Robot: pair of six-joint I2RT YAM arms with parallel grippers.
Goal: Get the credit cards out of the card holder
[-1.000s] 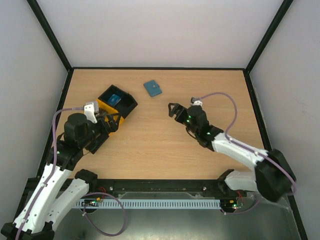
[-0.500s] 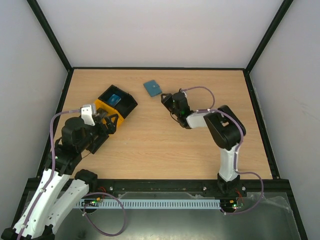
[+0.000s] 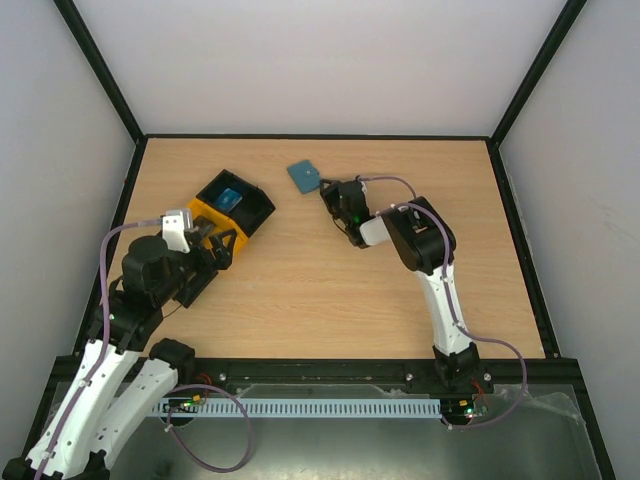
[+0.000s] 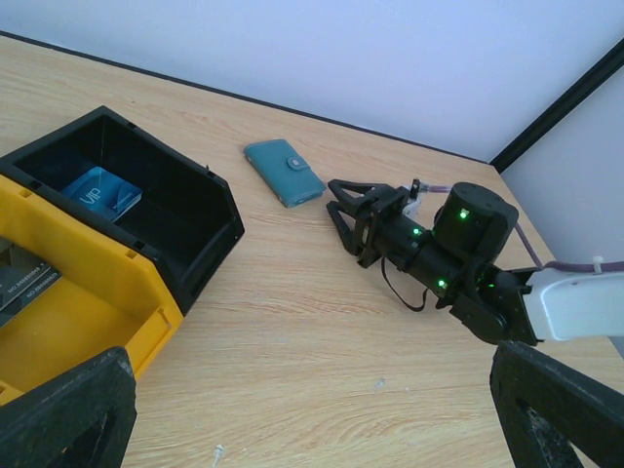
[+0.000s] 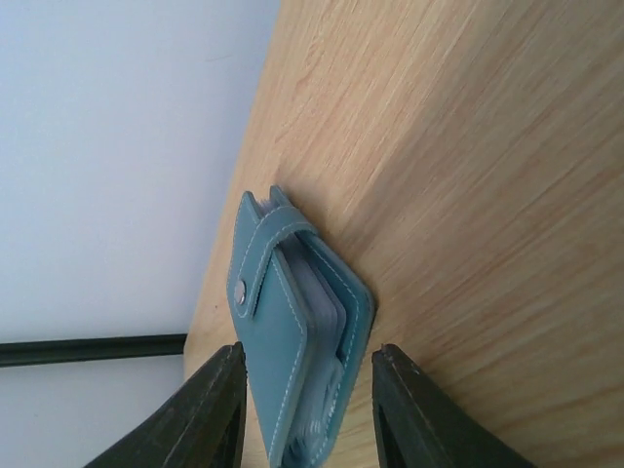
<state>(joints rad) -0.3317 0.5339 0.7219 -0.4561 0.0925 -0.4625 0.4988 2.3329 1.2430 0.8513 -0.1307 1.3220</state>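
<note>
1. The small, flat, blue-grey card holder (image 5: pixel 297 331) of soft stitched material lies on the pale wooden table (image 3: pixel 300 290), toward the far middle. It is folded shut, with its strap (image 5: pixel 255 268) snapped over the edge.
2. Seen from above, the card holder sits at about 10 o'clock from the right claw (image 5: pixel 310 356), right at its tips. Its long axis runs from 11 to 5 o'clock, almost in line with the claw's reach, and its 5 o'clock short end points into the claw.
3. The right claw is drawn in partway, one black finger on each long side of that near end. The fingers look about touching the covers, but I cannot tell whether they truly pinch.
4. Pale, thin layered edges between the covers look like the credit cards (image 5: pixel 327 312), so none of them is out yet.
5. The right arm is much the nearer. It rises from its base at the near edge, folds at a raised elbow and reaches toward 10 o'clock, with the wrist low and the fingers level with the tabletop.
6. The left claw (image 3: pixel 215 247) is spread wide, well apart at about 8 o'clock from the card holder. It hangs beside the black and yellow rectangular plastic bin (image 4: pixel 210 210).
</note>
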